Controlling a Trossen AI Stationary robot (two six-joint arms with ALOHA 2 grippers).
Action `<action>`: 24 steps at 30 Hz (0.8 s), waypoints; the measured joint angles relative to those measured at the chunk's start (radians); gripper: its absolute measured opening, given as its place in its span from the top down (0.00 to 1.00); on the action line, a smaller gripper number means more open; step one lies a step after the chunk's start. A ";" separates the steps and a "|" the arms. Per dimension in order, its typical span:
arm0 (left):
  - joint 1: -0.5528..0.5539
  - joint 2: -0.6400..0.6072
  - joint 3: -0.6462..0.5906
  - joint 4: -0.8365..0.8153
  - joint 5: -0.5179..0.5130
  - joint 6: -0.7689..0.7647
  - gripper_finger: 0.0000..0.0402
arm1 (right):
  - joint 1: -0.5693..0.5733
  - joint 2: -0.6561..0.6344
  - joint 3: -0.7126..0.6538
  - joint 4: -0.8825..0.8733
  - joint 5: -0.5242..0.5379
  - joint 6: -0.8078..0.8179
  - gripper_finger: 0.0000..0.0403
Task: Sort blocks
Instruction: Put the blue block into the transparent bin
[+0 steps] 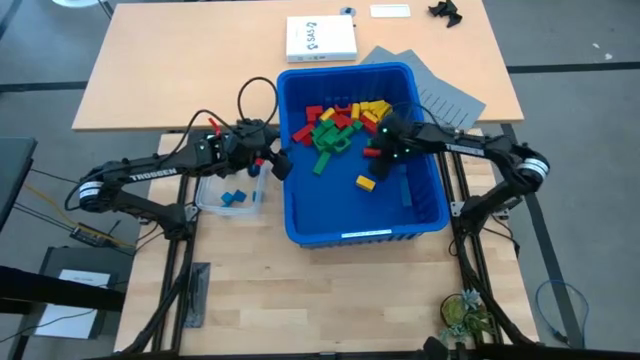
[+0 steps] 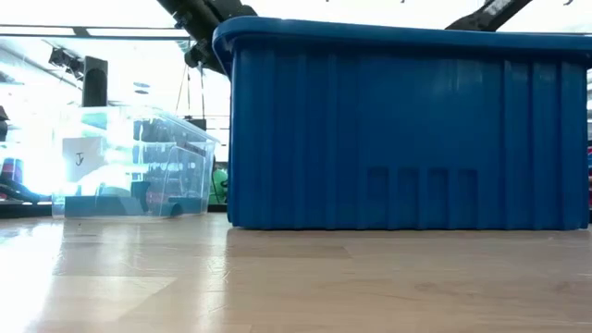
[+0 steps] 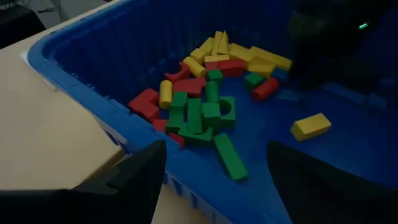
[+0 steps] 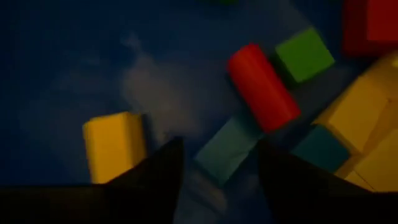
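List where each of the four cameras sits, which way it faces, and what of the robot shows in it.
High view: overhead, straight down; both arms, blue bin, clear tub.
Low view: table height, level at the bin wall and tub; arm parts at the top edge.
Left wrist view: over the bin rim, left tool open, toward the block pile.
Right wrist view: inside the bin, right tool open over a blue block.
Shared: the lone yellow block.
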 joint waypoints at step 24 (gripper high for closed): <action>0.000 0.000 0.000 0.000 0.023 0.065 0.29 | 0.049 0.192 0.003 0.006 0.119 0.284 0.49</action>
